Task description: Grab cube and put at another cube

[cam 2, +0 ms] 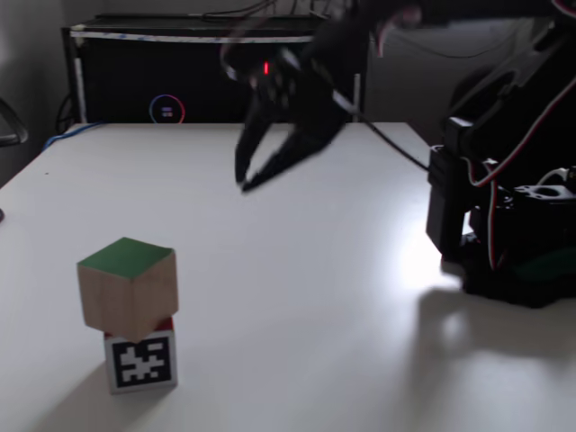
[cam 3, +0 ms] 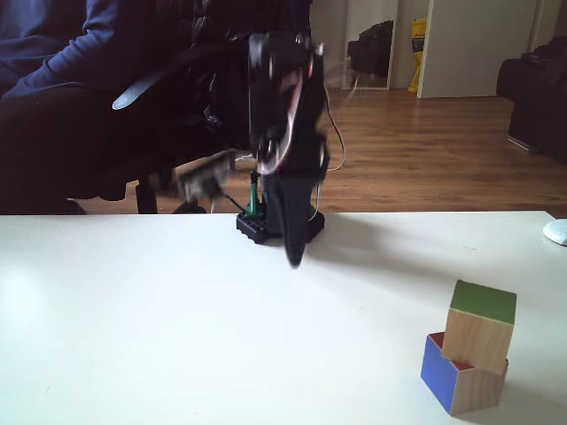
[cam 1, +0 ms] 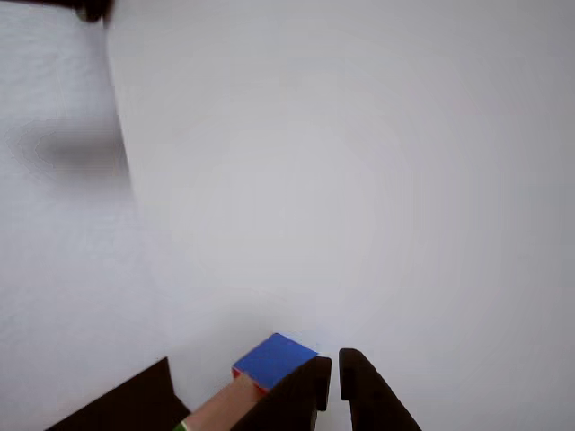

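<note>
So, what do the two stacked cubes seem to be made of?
The upper cube looks like plain unvarnished wood: light brown, matte sides, with a green top, perhaps painted. The lower cube has flat blue and red faces, a printed black-and-white marker and one wood-coloured side, so probably wood too.

I see the cube (cam 3: 479,329) sitting tilted on top of the small cube (cam 3: 447,376) at the table's (cam 3: 159,336) right front. My gripper (cam 3: 294,257) hangs blurred above the table, well apart from the stack, its jaws unreadable. A person in a dark sleeve (cam 3: 62,53) sits behind.
</note>
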Controlling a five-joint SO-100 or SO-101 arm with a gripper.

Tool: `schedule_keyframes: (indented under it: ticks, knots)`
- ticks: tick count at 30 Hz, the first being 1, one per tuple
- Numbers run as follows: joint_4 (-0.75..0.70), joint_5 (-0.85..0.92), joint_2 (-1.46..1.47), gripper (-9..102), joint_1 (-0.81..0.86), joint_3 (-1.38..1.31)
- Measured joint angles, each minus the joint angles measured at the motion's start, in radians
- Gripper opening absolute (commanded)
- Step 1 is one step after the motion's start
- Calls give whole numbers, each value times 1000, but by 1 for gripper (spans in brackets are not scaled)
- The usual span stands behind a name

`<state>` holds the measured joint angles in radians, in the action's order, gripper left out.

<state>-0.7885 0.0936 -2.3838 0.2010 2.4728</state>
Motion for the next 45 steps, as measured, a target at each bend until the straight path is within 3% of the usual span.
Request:
schedule_keyframes:
  ticks: [4,12,19,29,45]
  knots:
    - [80,-2,-170,0,2,201]
    - [87,21,-495,0,-55,488]
    - [-129,9,-881,0,-101,591]
    - [-471,31,-900,0,-64,546]
    - [-494,35,-902,0,-35,545]
